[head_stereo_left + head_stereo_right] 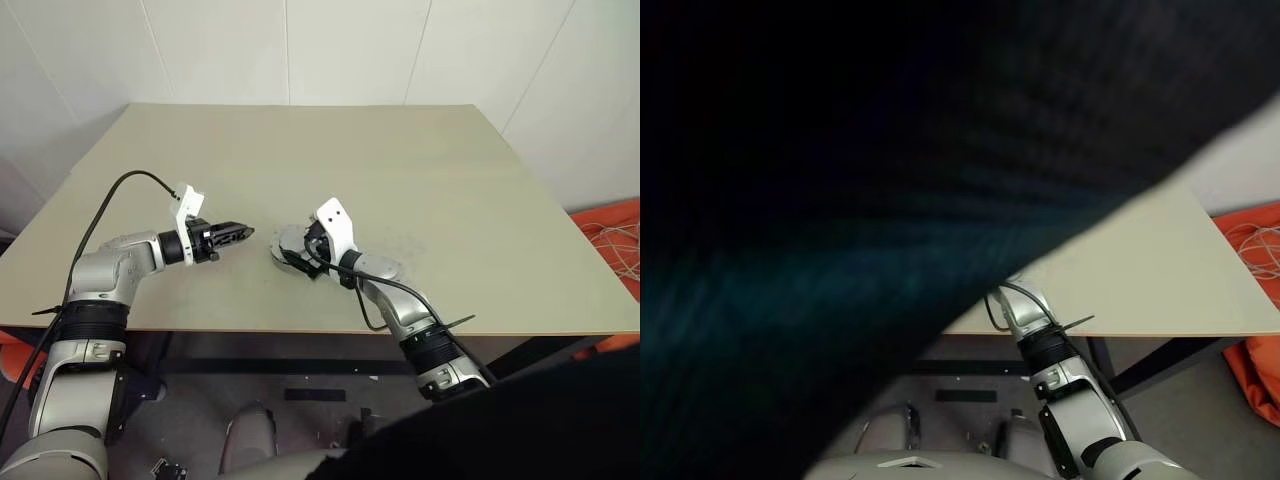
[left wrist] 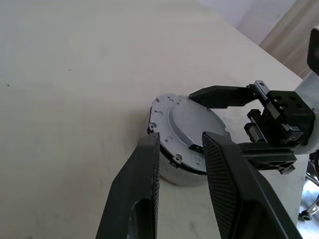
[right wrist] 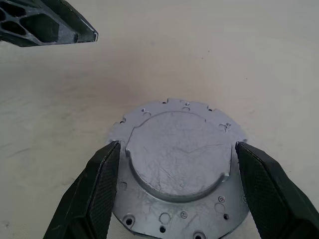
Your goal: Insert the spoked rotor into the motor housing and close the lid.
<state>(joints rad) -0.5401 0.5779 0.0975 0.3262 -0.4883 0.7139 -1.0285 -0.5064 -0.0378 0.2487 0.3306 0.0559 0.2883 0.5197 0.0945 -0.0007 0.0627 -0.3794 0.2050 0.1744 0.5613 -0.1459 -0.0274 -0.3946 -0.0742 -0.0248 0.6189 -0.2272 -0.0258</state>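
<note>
- Where the near edge of the counter [image 1: 480, 200] shows, dark frame bars run beneath it above a grey floor, and a black cable loops off the right arm there.
- Just in from that edge, the right end effector [image 3: 174, 164] has its black fingers [image 3: 99, 189] spread wide on either side of the lid [image 3: 182, 164], which lies flat with its plain grey face up and a notched rim with small holes; whether the pads touch the rim I cannot tell.
- Under the lid a pale round body rests on the counter; I take it for the motor housing [image 2: 172, 175].
- Close beside it on the left, the left end effector [image 1: 238, 232] hovers with its fingers partly parted, grasping nothing.
- Beyond them the beige counter is matt and faintly scuffed.
- Farther back, white panelled walls meet in a corner; orange material with pale cords [image 1: 615, 245] lies at the right.
</note>
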